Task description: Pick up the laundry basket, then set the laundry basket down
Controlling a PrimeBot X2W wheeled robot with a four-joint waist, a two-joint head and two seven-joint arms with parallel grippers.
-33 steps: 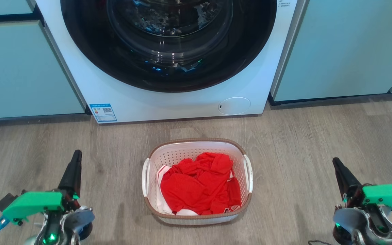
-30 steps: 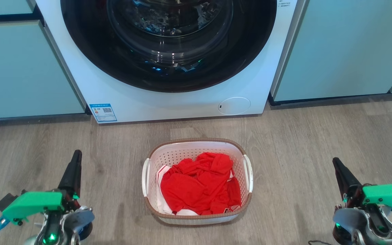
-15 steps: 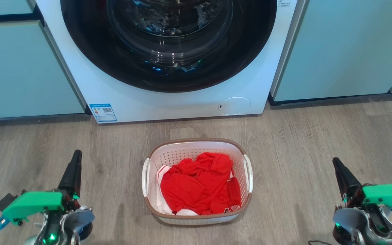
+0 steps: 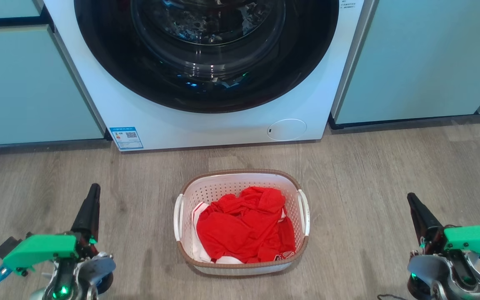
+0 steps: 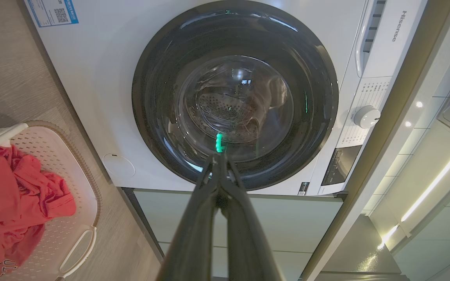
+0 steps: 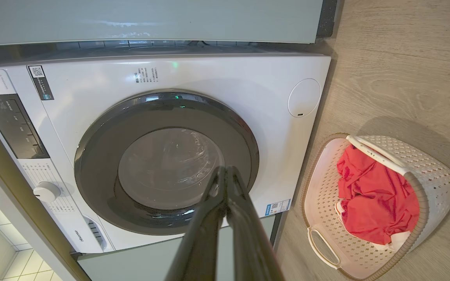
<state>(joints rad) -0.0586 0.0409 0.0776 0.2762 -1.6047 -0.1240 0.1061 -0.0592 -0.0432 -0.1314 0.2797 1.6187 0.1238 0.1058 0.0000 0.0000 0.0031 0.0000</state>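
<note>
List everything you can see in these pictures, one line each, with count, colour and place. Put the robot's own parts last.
floor: one, grey-brown wood look, across the foreground
cabinets: count unclear, pale green, along the back
washing machine: one, white with dark round door, between the cabinets
label: one, blue, lower left of the washing machine's front
knob: one, white, on the washing machine's panel
laundry basket: one, white with brown rim, on the floor before the washing machine
clothes: one heap, red with some white, in the laundry basket
left gripper: one, dark, shut, left of the laundry basket, apart
right gripper: one, dark, shut, right of the laundry basket, apart
</note>
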